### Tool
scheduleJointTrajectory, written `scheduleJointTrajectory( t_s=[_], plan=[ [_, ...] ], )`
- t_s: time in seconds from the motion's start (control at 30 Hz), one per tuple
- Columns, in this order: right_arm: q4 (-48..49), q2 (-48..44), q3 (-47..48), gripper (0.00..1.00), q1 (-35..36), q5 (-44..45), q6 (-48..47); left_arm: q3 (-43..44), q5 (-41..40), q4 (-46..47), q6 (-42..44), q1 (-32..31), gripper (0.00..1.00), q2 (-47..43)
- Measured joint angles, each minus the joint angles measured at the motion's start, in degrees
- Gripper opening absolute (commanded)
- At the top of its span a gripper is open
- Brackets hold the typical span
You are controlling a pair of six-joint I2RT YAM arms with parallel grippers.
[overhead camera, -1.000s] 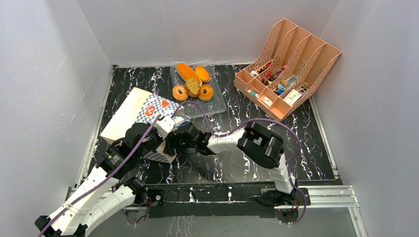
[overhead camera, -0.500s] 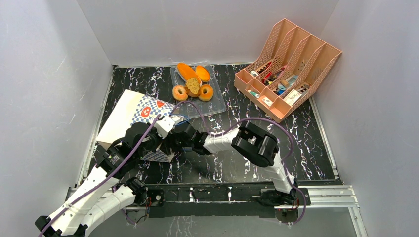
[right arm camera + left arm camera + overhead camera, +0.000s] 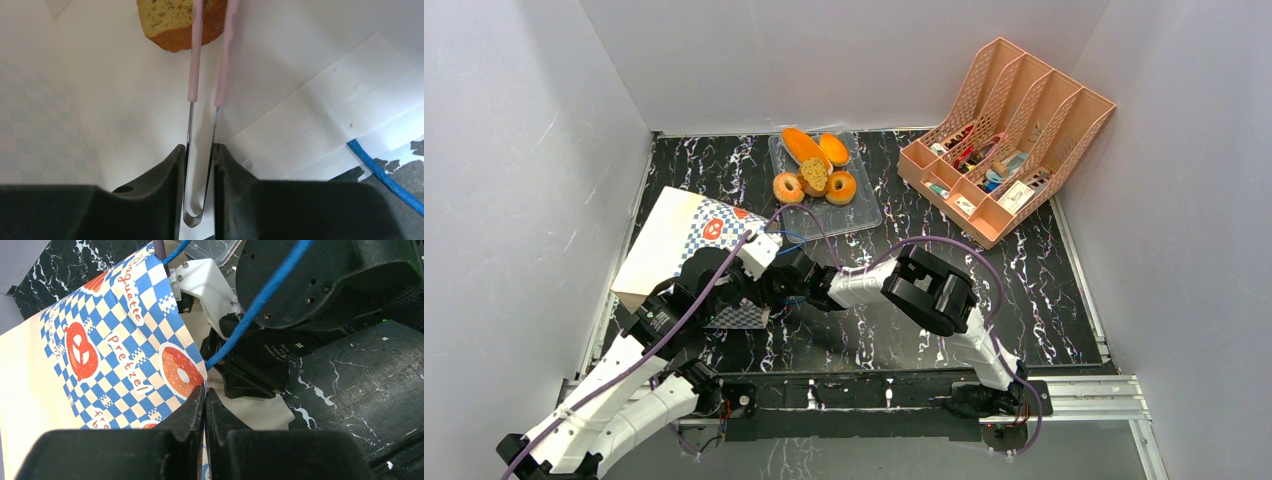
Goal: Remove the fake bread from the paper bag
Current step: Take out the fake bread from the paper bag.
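Inside the paper bag point(image 3: 100, 355), at the top of the right wrist view, the bread slice point(image 3: 165, 20) is sitting between the pink tongs point(image 3: 194, 60) that the right fingers point(image 3: 167, 175) are clamping, while the left fingers point(image 3: 187, 412) are pinching the bag's rim; squeezing gently and withdrawing straight looks wisest.

Plain pale walls point(image 3: 514, 150), black white-veined tabletop point(image 3: 1064, 300), metal rail point(image 3: 1084, 395) along near edge
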Motion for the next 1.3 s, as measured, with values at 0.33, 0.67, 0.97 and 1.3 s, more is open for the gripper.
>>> scheduleJointTrajectory(
  t_s=[0.33, 0.67, 0.97, 1.3],
  plan=[
    [1.97, -3.41, -5.51, 0.0, -0.13, 1.6, 1.64, 0.17, -0.94, -0.17, -0.35, -0.09, 0.0, 0.55],
    [1.68, -16.94, -20.06, 0.0, -1.75, 3.52, 2.4, 3.45, -3.41, -0.79, -0.37, -0.09, 0.0, -0.98],
    [2.27, -19.98, -21.05, 0.0, -2.43, 0.17, 3.87, 4.7, -3.45, 2.01, 0.5, -0.09, 0.0, 0.46],
    [1.16, -21.38, -20.37, 0.0, -2.75, -2.21, 7.23, 7.65, -3.41, 4.81, 2.49, -0.09, 0.0, 2.75]
  ],
)
